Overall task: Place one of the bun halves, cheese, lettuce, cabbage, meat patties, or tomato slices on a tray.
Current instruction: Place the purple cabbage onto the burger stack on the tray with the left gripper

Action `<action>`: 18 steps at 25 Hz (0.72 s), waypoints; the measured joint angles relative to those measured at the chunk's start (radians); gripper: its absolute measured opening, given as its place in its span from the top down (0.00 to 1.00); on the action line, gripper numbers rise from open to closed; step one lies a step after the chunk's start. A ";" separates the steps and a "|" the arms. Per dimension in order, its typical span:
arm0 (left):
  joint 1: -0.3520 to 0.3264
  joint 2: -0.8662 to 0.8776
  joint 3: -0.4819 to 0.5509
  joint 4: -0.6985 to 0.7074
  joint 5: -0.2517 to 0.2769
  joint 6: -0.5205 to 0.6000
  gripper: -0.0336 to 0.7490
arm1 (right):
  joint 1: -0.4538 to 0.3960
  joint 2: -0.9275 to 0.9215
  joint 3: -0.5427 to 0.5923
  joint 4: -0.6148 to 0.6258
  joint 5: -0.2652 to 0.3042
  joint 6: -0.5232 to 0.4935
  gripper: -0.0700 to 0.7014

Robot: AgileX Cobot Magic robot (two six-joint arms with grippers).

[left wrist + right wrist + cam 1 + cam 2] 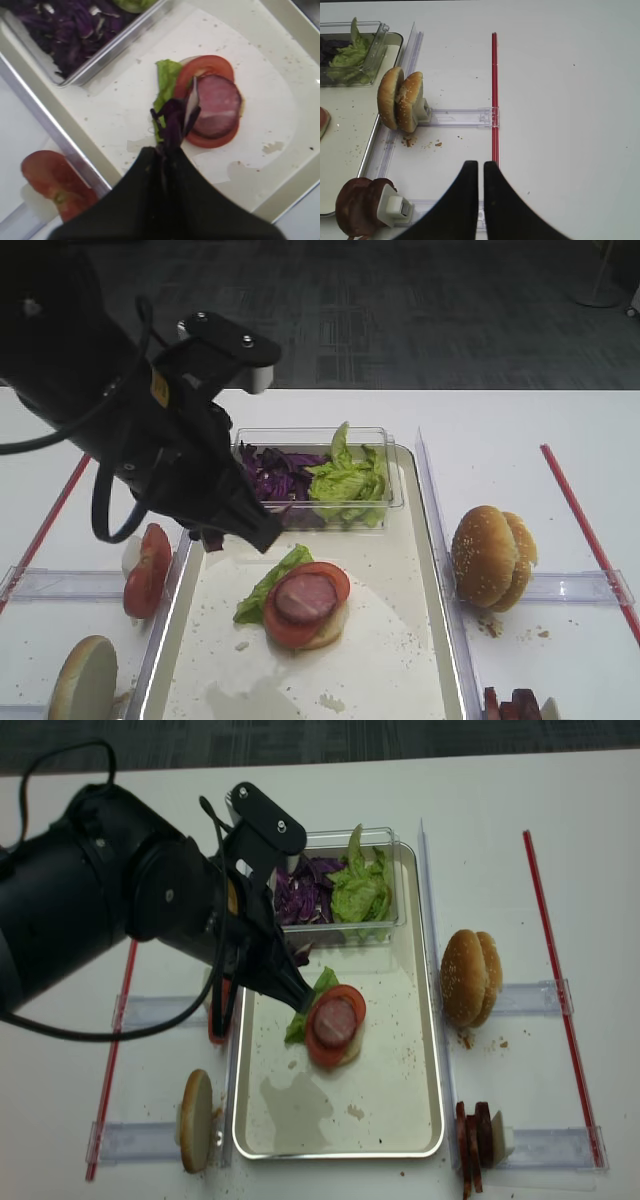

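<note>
Exterior high – left gripper (pixel 262 536): black jaws closed, tip low over the tray's back left area; a dark purple scrap shows just beside it.
Exterior high – tray (pixel 432 540): silvery, long, crumb-speckled floor, in the middle of the white table (pixel 520 430).
Exterior high – stack (pixel 305 602): bun base, lettuce leaf (pixel 262 590), tomato slice and meat patty on top, on the tray floor.
Exterior high – clear tub (pixel 390 470): at the tray's far end, holding purple cabbage (pixel 275 475) on the left and green lettuce on the right.
Exterior high – bun halves (pixel 492 555): standing on edge right of the tray, in a clear holder.
Exterior high – tomato slices (pixel 145 568): standing left of the tray.

Right wrist – right gripper (pixel 480 172): fingers pressed together, nothing between them, over bare table beside a red strip (pixel 494 95).
Right wrist – meat patties (pixel 357 206): on edge in a holder near the tray's corner.

Left wrist – left gripper: pinched shut on a clump of purple cabbage shreds (pixel 172 120), which hangs over the stack's edge, above lettuce and patty (pixel 217 105).

Exterior high (realsense) – left gripper: tip just beside the stack, over the tray; right gripper not visible here.
</note>
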 joint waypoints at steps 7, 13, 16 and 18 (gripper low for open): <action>-0.119 0.000 0.000 -0.011 -0.006 0.000 0.92 | 0.000 0.000 0.000 0.000 0.000 0.000 0.82; -0.123 0.019 0.000 -0.011 -0.017 0.000 0.92 | 0.000 0.000 0.000 0.000 0.000 0.000 0.82; -0.125 0.050 0.000 -0.011 -0.036 0.000 0.92 | 0.000 0.000 0.000 0.000 0.000 0.000 0.82; -0.125 0.071 0.000 -0.011 -0.054 -0.005 0.92 | 0.000 0.000 0.000 0.000 0.000 0.000 0.82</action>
